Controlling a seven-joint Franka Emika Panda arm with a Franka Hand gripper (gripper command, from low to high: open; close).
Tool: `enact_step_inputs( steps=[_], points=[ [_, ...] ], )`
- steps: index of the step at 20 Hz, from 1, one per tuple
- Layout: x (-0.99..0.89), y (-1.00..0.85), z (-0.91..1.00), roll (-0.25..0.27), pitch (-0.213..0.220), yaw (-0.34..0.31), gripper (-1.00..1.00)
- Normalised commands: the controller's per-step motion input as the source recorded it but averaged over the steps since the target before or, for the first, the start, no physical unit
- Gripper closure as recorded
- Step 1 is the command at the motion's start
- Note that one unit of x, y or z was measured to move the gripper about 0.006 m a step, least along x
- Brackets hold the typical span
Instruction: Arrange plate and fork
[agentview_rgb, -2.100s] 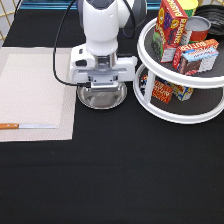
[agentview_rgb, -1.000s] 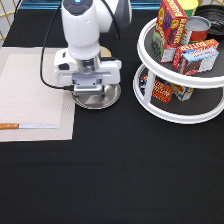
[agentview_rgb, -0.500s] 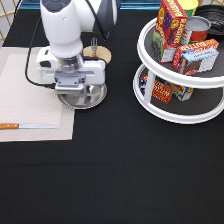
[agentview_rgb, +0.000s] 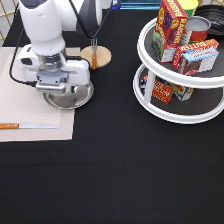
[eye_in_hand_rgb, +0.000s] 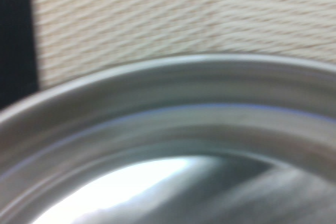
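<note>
Silver plate (agentview_rgb: 68, 97) sits under the gripper (agentview_rgb: 64, 86), straddling the placemat's (agentview_rgb: 25, 107) right edge; whether the fingers grip it cannot be told. Wooden-handled fork (agentview_rgb: 93, 54) lies on the wooden disc (agentview_rgb: 101, 56) just beyond, black tabletop (agentview_rgb: 125, 165) open below.

Tool (agentview_rgb: 64, 91) fingers hidden behind hand; plate (agentview_rgb: 70, 98) top half covered

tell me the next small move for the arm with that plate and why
Probably slide the plate a little further toward the exterior view's left. The gripper sits right over it, and the plate straddles the placemat's right edge, part over the black table, so it is not yet squarely on the mat.
</note>
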Motion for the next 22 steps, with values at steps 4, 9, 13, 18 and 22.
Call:
enact_step_inputs(
  steps=[4, 9, 13, 18, 22],
  points=[
    [0.39, -0.8, 0.11, 0.058, 0.073, 0.029, -1.0],
    [0.39, -0.77, 0.1, 0.054, 0.095, 0.039, -1.0],
    [0.31, -0.58, 0.29, 0.024, 0.146, 0.006, -1.0],
    [0.27, -0.72, 0.35, 0.035, 0.124, 0.021, -1.0],
    [0.3, -0.78, 0.23, 0.01, 0.11, 0.013, -1.0]
  ],
)
